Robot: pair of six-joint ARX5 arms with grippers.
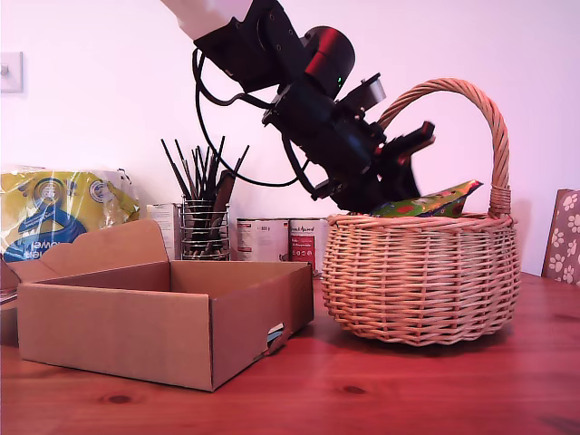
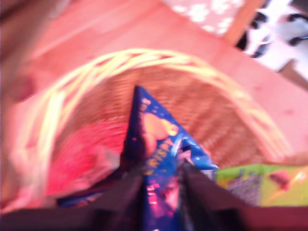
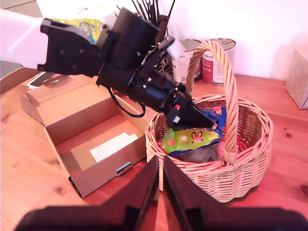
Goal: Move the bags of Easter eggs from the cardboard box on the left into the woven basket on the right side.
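Wooden table (image 1: 381,390), pale wall behind, cans and a pencil holder at the back. Cardboard box (image 1: 163,322) sits on the exterior view's left, woven basket (image 1: 421,276) on the exterior view's right. My first gripper (image 2: 159,180) is down inside the basket, fingers closed on a blue printed bag (image 2: 156,144). Green bag (image 3: 187,139) already lies in the basket, just beside it. My second gripper (image 3: 160,180) hangs back above the table in front of box and basket, fingers nearly touching, nothing between them. Step looks like the drop-off of a bag into the basket; next move likely calls for spreading the fingers to let the bag fall, then lifting clear of the basket handle (image 1: 471,109). Second wrist view shows the box floor with only a white paper slip (image 3: 113,146), so the box seems emptied of bags; exterior view can't see inside it. First wrist view is blurred but shows the blue bag in the grip and something pink beside it, unclear what.
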